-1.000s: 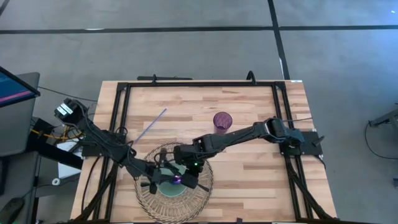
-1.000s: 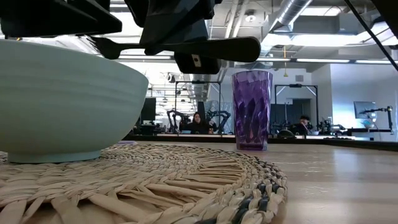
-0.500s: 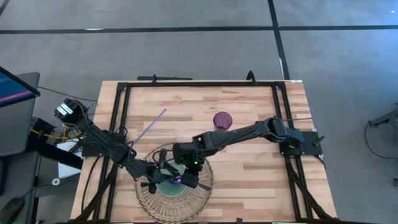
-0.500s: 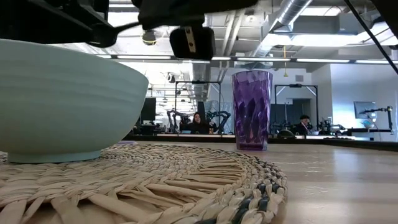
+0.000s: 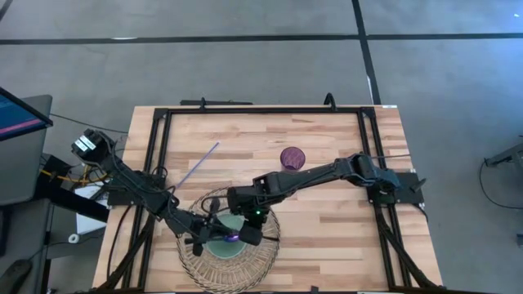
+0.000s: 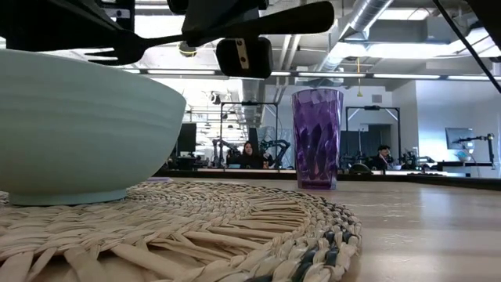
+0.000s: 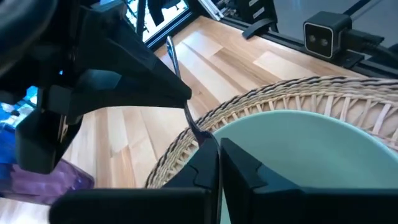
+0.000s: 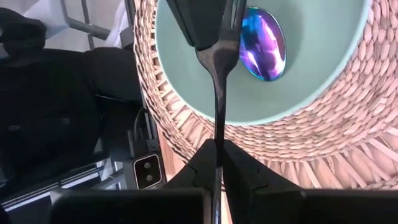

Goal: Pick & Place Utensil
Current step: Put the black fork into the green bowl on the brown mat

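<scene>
A black fork point(image 8: 217, 93) hangs over the pale green bowl point(image 8: 311, 62), which stands on a woven placemat point(image 5: 192, 261) near the table's front edge. Both grippers are shut on the fork: my right gripper point(image 8: 217, 149) at the handle, my left gripper point(image 7: 219, 146) at the head end. In the low view the fork point(image 6: 235, 27) shows above the bowl point(image 6: 78, 125). An iridescent spoon point(image 8: 261, 43) lies inside the bowl. A purple cup point(image 5: 292, 158) stands upright on the table behind the placemat. My left gripper pinches the fork's head end point(image 7: 198, 134) between its two fingers, coming from the table's left over the bowl's rim. The fork is clear of the bowl. My right gripper pinches the fork's handle point(image 8: 217, 134) between its two fingers. The fork runs on ahead along the fingers, toward the bowl below. In the low view the fork is tilted, with the tines point(image 6: 102, 53) lower than the handle's free end point(image 6: 309, 16).
A thin purple stick point(image 5: 200, 166) lies on the bare wood to the far left of the placemat. A black frame point(image 5: 245, 110) runs around the table. There is free wood to the right of the placemat and behind the cup.
My left gripper has shut on the fork's head end. The fork has risen a little above the bowl and tipped from level, so its handle end is now higher than its tines. My right gripper has kept hold of the handle and not shifted sideways.
</scene>
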